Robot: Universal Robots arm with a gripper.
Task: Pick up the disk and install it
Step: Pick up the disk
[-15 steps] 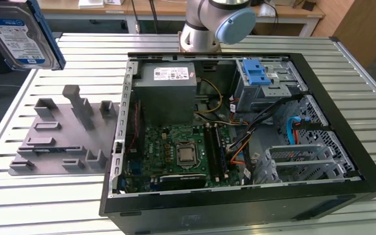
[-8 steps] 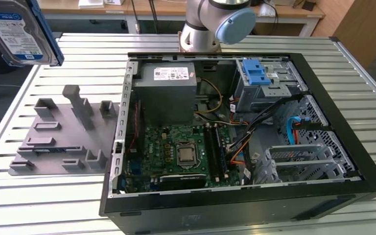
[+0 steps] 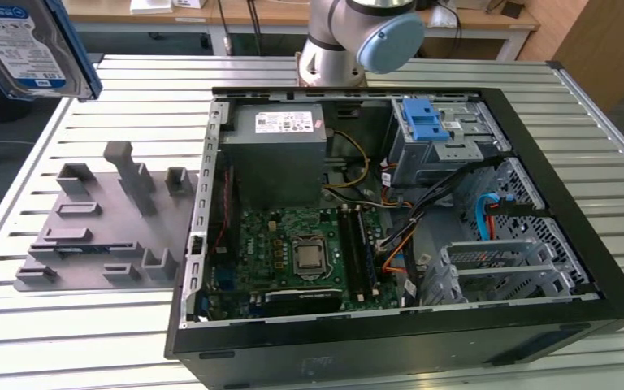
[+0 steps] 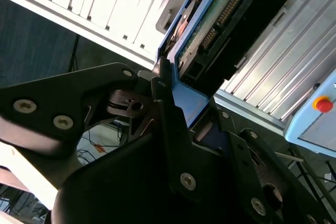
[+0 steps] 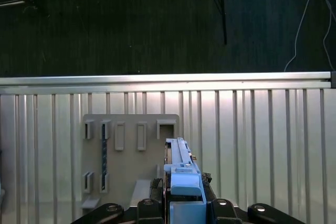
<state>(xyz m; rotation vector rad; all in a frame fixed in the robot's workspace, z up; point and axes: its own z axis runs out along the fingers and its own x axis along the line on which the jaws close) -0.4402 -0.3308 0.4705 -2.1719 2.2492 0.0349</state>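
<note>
The disk [image 3: 30, 45], silver with a white-and-blue label and a blue bracket, hangs high at the exterior view's upper left, above the table's edge. In the first wrist view the disk [image 5: 181, 166] stands on edge, its blue bracket clamped in my gripper [image 5: 184, 205], above the grey holder plate [image 5: 131, 156]. The second wrist view looks along the disk's green circuit-board side [image 4: 226, 19], with my black fingers [image 4: 165, 103] shut on the bracket.
An open computer case [image 3: 572, 268] lies on the slatted metal table [image 3: 106, 333], with a grey power-supply box [image 3: 279, 138], a motherboard [image 3: 301, 252] and a drive cage with a blue latch [image 3: 429, 122]. The grey holder plate [image 3: 95, 236] with upright slots sits to its left. The arm's base [image 3: 350, 41] stands behind the case.
</note>
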